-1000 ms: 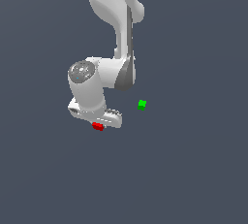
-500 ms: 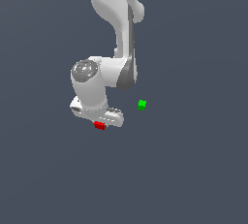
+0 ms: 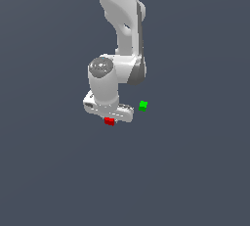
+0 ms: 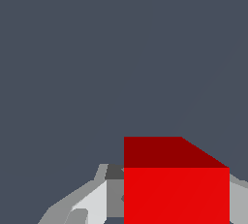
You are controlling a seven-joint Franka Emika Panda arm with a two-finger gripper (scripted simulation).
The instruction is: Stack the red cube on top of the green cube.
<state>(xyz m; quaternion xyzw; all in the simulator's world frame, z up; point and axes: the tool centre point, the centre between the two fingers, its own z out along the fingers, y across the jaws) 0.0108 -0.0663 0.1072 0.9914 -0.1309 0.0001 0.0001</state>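
Holding the red cube (image 3: 109, 121) clamped between its jaws, your gripper (image 3: 110, 117) sits at the exterior view's left of the green cube (image 3: 143, 105), near but apart; grasp looks done; carry-over, lowering onto green and release remain.

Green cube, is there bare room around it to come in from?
The green cube has open grey floor on the exterior view's right, above and below. Crowded only on its left, where the hand sits over the red cube.
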